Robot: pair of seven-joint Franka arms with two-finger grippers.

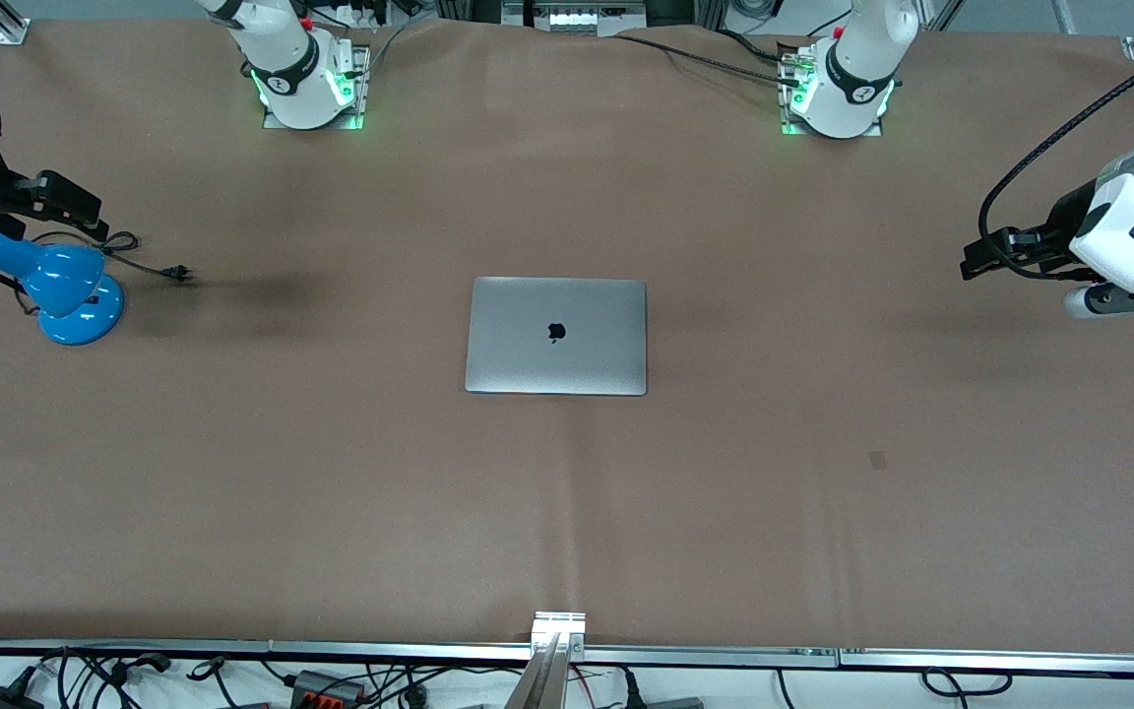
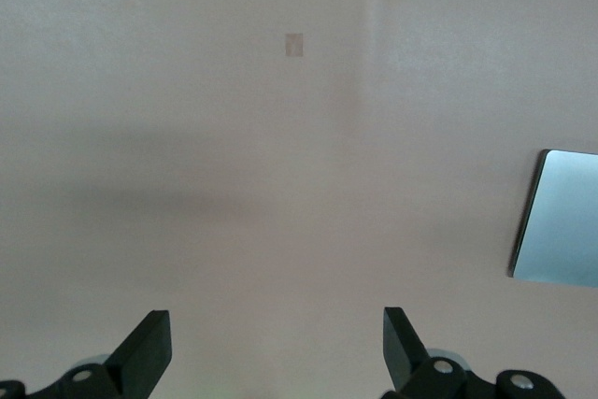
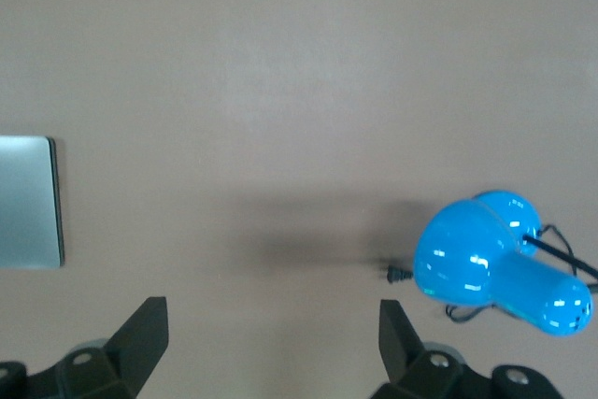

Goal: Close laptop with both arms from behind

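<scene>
Front view | flat silver laptop [image 1: 556, 336] closed | left gripper [image 2: 277, 348], right gripper [image 3: 273, 341] fingers spread, empty

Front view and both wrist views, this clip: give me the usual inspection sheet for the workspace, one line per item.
Surface: brown table cover, with a small darker patch toward the left arm's end.
Job's things: laptop lies mid-table, lid shut flat, logo up.
Clutter: blue desk lamp at the right arm's end of the table.
Grippers: left gripper open over bare cover at the left arm's end; right gripper open over bare cover between the lamp and the laptop. Both fingers pairs hold nothing.
Cables: lamp cord with loose plug on the cover; black cables near the left arm's base.
Surroundings: metal rail and cables along the table's edge nearest the front camera.
</scene>
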